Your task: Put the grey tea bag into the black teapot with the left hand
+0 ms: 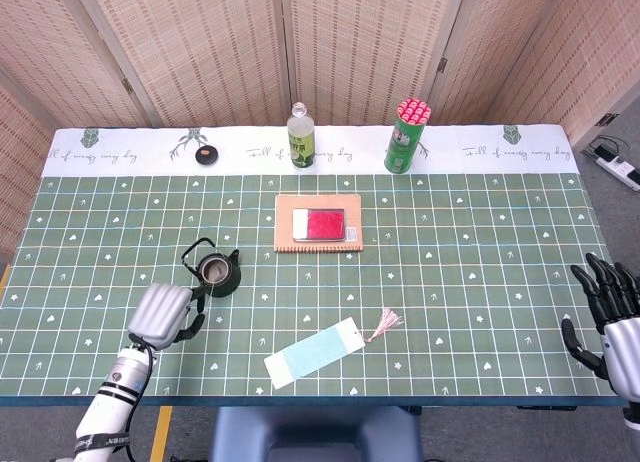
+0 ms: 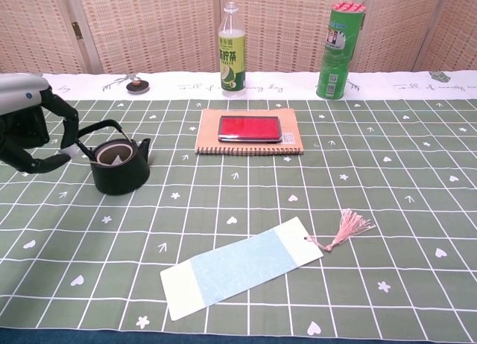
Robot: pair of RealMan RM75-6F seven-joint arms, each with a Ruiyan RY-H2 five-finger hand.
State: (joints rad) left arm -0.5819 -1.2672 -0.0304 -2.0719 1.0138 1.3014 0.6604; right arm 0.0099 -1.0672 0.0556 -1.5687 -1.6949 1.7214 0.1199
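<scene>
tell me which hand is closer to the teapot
Left. The left hand sits just beside and in front of the teapot, holding the tea bag's tag. The right hand is far off at the table's opposite edge.

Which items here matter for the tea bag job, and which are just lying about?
Job: teapot, lid off; tea bag, pale, inside its opening; left robot hand, holding the bag's tag, beside the pot.

Lying about: notebook with red case on it; bookmark with pink tassel; bottle; green can; small dark lid at the back; right robot hand, idle.

Table [image 1: 480,282] (green cloth) bears teapot [image 1: 218,273], notebook [image 1: 318,223], bookmark [image 1: 312,352].
</scene>
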